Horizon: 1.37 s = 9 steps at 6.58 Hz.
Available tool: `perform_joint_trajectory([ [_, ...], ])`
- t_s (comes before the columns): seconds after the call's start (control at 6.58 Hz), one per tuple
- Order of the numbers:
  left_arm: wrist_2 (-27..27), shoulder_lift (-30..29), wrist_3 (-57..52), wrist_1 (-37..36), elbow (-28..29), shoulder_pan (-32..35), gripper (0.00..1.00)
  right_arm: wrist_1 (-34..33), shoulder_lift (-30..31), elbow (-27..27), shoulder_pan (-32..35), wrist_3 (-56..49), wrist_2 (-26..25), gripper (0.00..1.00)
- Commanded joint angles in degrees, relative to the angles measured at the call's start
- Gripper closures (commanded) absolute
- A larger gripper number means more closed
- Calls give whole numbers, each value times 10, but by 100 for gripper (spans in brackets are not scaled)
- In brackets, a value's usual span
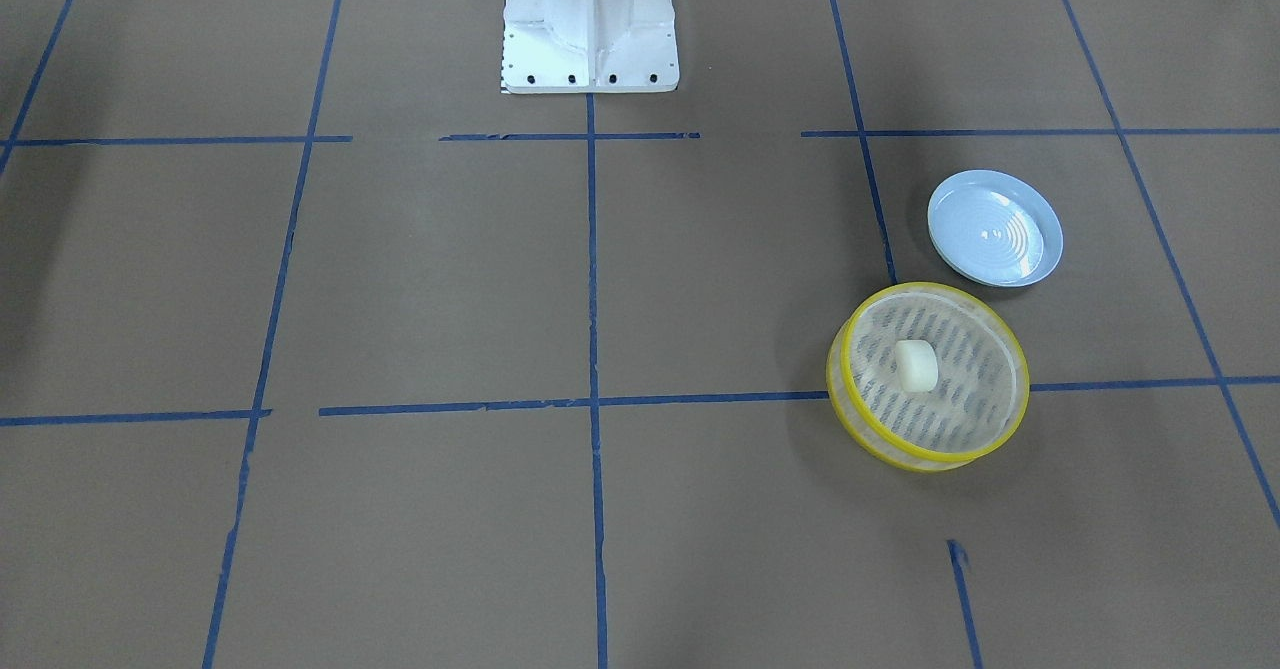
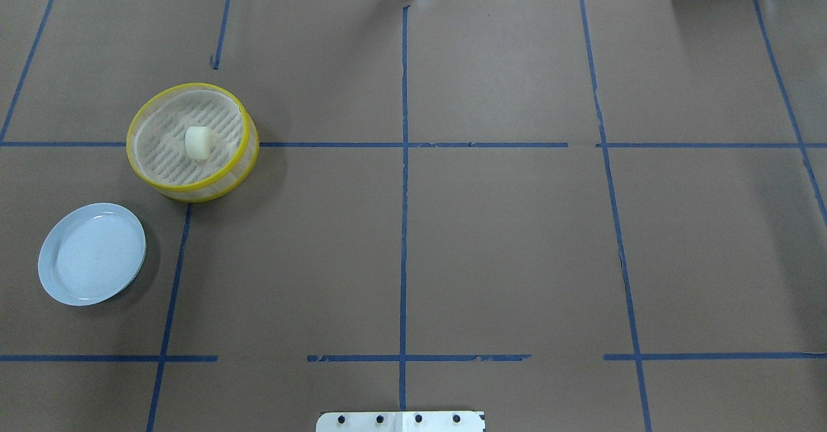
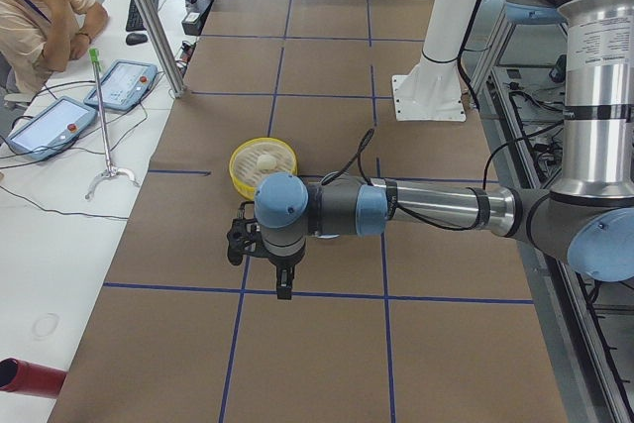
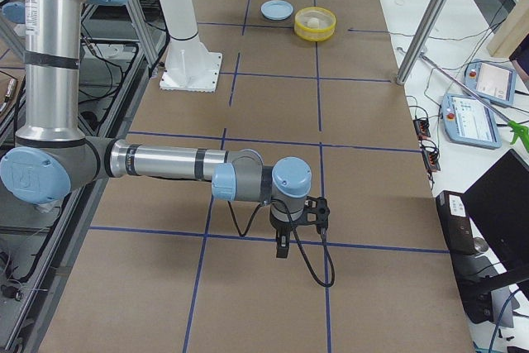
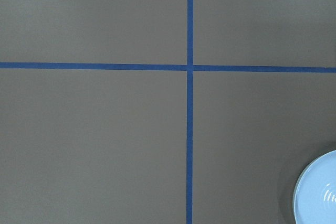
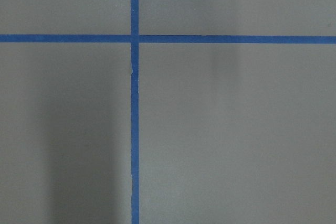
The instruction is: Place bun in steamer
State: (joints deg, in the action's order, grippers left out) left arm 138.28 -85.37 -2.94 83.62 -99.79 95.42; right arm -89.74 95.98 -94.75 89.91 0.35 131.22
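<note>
1. Bun (image 2: pixel 197 143) lies on the floor of the steamer (image 2: pixel 213 183), toward the desk's far left corner.
2. Left gripper (image 3: pixel 284 284) and right gripper (image 4: pixel 282 247) hang near the desk's left and right ends. Both are open and hold nothing.

Bright, even overhead light and sharp focus throughout. The steamer (image 1: pixel 965 394) and plate (image 1: pixel 995 229) cast short, soft shadows on the matte counter (image 1: pixel 450 279). The plate shows mild glare. Vague shadow bands dim the right wrist view.
</note>
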Motion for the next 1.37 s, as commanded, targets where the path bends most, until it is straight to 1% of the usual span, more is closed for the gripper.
perform_joint_trajectory([
  [0.0,0,0,4,0,6,-1,0,0,0,0,0,0,0,0],
  [0.91,-3,-6,2,7,10,-10,0,0,0,0,0,0,0,0],
  [1.22,0,-17,-1,8,18,-10,0,0,0,0,0,0,0,0],
])
